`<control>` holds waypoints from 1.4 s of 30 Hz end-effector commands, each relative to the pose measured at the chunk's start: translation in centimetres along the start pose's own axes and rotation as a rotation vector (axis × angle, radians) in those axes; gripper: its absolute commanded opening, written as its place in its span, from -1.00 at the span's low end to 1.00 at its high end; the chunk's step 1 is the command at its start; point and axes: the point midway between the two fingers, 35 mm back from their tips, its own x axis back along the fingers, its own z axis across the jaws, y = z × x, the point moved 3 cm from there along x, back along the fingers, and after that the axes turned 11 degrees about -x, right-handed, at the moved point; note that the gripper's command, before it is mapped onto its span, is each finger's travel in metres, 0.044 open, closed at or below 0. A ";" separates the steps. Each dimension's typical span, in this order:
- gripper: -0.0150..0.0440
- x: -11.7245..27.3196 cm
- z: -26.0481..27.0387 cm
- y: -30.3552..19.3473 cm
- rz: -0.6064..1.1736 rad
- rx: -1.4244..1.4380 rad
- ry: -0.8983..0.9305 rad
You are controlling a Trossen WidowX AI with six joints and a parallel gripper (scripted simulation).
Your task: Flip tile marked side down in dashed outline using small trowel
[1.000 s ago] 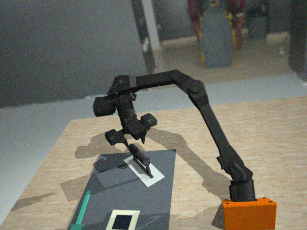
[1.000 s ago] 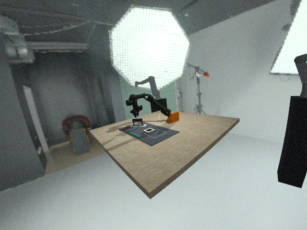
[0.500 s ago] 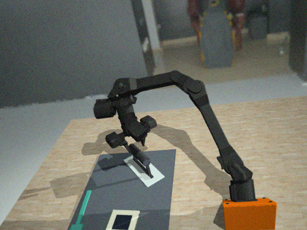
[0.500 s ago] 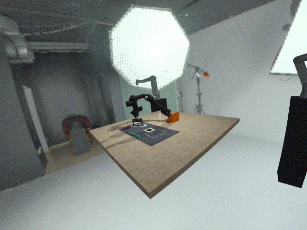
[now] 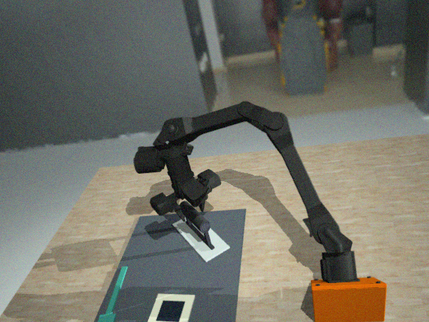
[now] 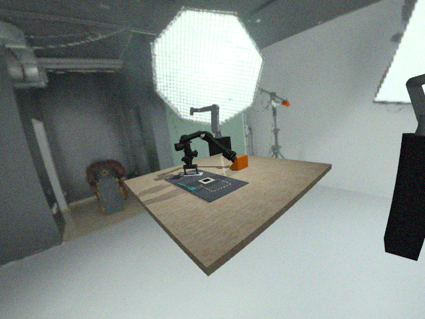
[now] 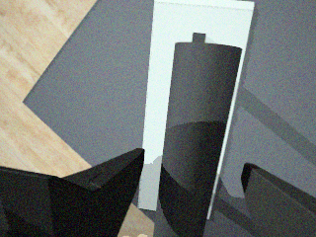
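Observation:
The trowel has a flat white blade (image 5: 218,246) (image 6: 198,173) (image 7: 159,99) lying on the mat and a raised black round handle (image 5: 197,218) (image 7: 199,99) on posts. My gripper (image 5: 194,212) (image 7: 193,163) is open, low over the trowel's far end. In the wrist view its fingers stand on either side of the handle, with gaps on both sides. The cream tile (image 5: 188,301) (image 6: 201,181) lies flat on the mat, its dark square facing up. The dashed outline (image 6: 214,190) is beside it; whether the tile overlaps its edge is hard to tell.
A thin teal tool (image 5: 116,294) (image 6: 186,187) with a wider end lies near the left edge of the dark mat (image 5: 179,277) (image 6: 210,198). The orange base block (image 5: 349,303) (image 6: 240,163) stands on the wooden table (image 5: 277,304) (image 6: 274,185), to the right of the mat.

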 end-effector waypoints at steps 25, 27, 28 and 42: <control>-0.05 -0.9 0.2 0.0 0.002 0.002 -0.001; -0.05 -0.9 0.2 0.0 0.002 0.002 -0.001; -0.05 -0.9 0.2 0.0 0.002 0.002 -0.001; -0.05 -0.9 0.2 0.0 0.002 -0.234 -0.001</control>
